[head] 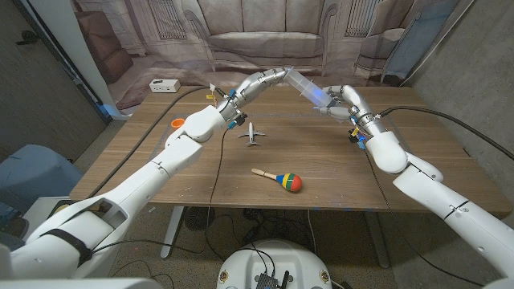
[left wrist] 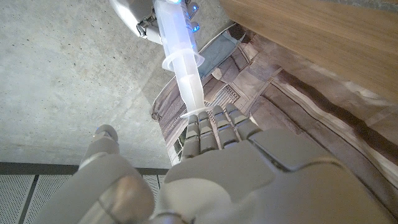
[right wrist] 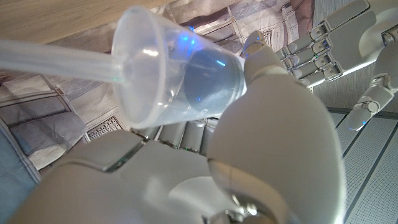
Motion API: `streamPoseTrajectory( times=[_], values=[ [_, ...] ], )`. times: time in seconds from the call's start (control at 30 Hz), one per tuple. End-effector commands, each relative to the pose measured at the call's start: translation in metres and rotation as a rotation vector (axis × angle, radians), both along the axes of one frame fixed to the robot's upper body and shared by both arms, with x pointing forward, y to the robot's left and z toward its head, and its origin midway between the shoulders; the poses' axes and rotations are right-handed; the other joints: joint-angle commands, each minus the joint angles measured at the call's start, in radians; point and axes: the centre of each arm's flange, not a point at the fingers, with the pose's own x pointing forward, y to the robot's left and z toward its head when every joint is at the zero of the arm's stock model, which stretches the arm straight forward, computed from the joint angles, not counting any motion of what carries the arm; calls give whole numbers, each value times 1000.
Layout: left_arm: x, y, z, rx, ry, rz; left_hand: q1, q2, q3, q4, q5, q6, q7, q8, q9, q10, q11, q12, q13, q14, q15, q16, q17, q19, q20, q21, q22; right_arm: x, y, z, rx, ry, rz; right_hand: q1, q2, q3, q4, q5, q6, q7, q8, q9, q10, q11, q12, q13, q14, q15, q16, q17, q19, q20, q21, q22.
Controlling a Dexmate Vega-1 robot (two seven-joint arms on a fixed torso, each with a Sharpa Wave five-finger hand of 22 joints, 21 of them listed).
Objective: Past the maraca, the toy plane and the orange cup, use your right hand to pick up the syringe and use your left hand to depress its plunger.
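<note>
Both hands are meeting at upper center of the head view: right hand (head: 336,103) is gripping the syringe (head: 303,85) barrel up off the table, while left hand (head: 269,78) fingertips (left wrist: 208,121) are pressing its plunger (left wrist: 191,87) end.

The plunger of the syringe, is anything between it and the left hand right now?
Nothing visible. The right hand holds the syringe up above the table, and in the left wrist view the left hand has its fingertips at the plunger's end.
</note>
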Motion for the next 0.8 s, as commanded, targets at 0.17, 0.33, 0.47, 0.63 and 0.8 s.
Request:
streamPoseTrajectory(
  times=[0.17,0.33,0.47,0.63,0.8],
  values=[
    [1,-9,-3,28,12,-21,10,4,-6,1,1,7,-3,4,5,9,2,6,5,5,-1,-1,4,-4,5,-1,3,2,0,-1,4,1,2,-6,171,97,88,4,102,-87,6,4,26,-8,7,4,74,-105,-2,2,-12,-8,14,3],
    [1,-11,-4,35,12,-25,10,4,-7,1,0,7,-1,4,5,8,5,6,5,5,-1,-1,4,-4,4,-1,3,2,0,-1,5,-2,4,-7,171,96,88,4,101,-87,5,4,25,-5,6,4,75,-105,-3,3,-13,-9,17,3],
    [1,-13,-5,41,17,-29,10,4,-7,1,0,7,-2,4,5,7,5,5,5,5,-1,-1,4,-4,4,-1,3,2,0,-1,5,-5,5,-8,171,97,88,4,103,-88,6,4,26,-6,5,5,74,-104,-4,3,-13,-10,19,3],
    [1,-14,-6,49,19,-34,10,5,-7,1,0,6,-1,4,5,6,6,5,5,4,-1,-2,4,-5,5,-1,3,2,1,1,0,-7,1,-7,170,96,87,3,103,-87,6,4,27,-6,5,6,74,-104,-4,4,-14,-10,23,3],
    [1,-16,-7,56,20,-39,10,5,-8,1,0,6,-2,4,5,6,3,4,5,4,-1,-2,4,-5,4,-1,3,1,1,1,-1,-9,-2,-7,170,97,86,3,103,-88,5,4,28,-9,5,5,74,-105,-5,4,-16,-10,26,2]
  ],
)
